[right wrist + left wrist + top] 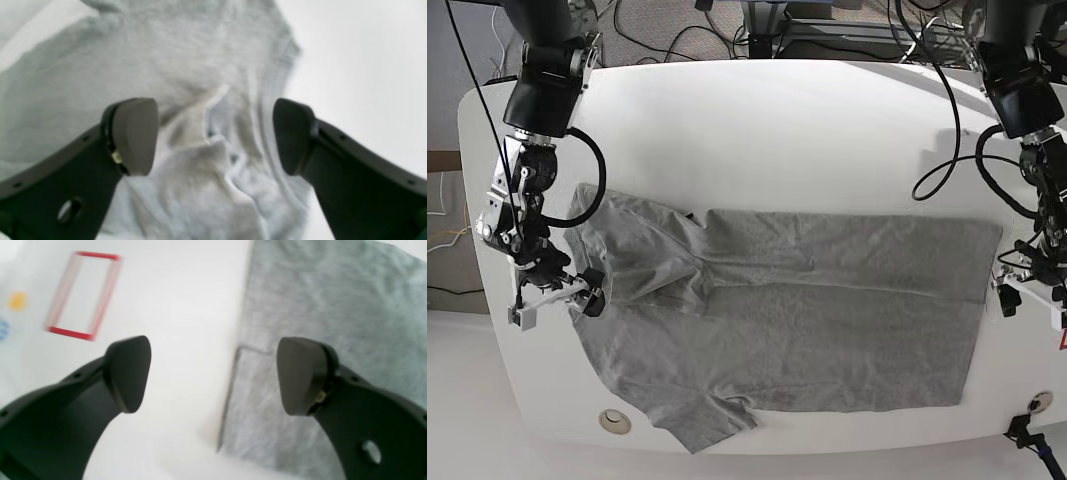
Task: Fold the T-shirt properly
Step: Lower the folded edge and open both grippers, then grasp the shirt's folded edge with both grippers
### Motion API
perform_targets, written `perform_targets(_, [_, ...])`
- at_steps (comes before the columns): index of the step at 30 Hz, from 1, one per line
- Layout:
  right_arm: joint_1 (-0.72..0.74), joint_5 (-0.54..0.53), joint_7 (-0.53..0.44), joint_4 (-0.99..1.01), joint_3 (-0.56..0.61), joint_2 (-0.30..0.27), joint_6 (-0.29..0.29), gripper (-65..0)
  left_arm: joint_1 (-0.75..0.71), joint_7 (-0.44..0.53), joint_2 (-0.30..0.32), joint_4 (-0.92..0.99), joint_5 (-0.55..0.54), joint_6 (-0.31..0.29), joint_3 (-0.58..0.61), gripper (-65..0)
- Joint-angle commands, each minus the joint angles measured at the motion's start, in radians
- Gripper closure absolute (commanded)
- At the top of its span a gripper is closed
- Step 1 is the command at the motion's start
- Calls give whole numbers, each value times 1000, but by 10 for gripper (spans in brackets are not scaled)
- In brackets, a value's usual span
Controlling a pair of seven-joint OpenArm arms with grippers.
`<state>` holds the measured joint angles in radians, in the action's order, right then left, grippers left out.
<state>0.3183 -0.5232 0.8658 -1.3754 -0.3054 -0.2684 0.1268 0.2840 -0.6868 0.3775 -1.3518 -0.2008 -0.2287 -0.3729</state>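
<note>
1. T-shirt point(807, 320): a heather-grey short-sleeved shirt spread on the white table point(757, 130), plain side up and wrinkled. Its long axis runs across the base view, with the hem at that view's right and the shoulders and sleeves at its left. One sleeve point(707, 425) juts out from the shirt's near edge toward the front of the table. The upper half looks folded over along a crease that runs the length of the body.
2. White table: larger than the shirt on all sides, with bare surface beyond the shirt's far edge and cables hanging behind it.
3. Right gripper point(215, 136): hovers over bunched folds at the shirt's sleeve end. Its fingers point(133, 133) are spread wide with cloth visible between them, gripping nothing.
4. Left gripper point(213, 373): sits at the shirt's hem end, straddling the straight cloth edge. One pad is over bare table and the other over grey fabric. Its fingers point(128, 373) are parted and empty.
5. Red rectangular outline point(83, 295): marked on the table off the shirt's hem end, well apart from the cloth and blurred.
</note>
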Motion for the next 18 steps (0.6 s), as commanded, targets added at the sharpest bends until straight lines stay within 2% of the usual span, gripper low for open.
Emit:
perform_targets(1, [-20, -15, 16, -81, -1, -47, 10, -505, -44, 16, 28, -94, -7, -57, -2, -559])
perform_targets(3, [-75, -15, 22, -138, -1, -82, 10, -505, -105, 16, 42, -156, -7, -77, -2, -559])
perform_targets(7, [-221, -15, 22, -243, -1, -141, 10, -505, -223, 17, 42, -254, -7, -77, -7, -559])
perform_targets(13, [-387, -15, 19, -318, -2, -136, 12, -505, -334, 17, 38, -331, -7, -77, -8, -559])
perform_targets(18, [-439, -13, -64, -290, -2, -134, 41, -505, -352, 17, 35, -331, -9, -77, -8, -559])
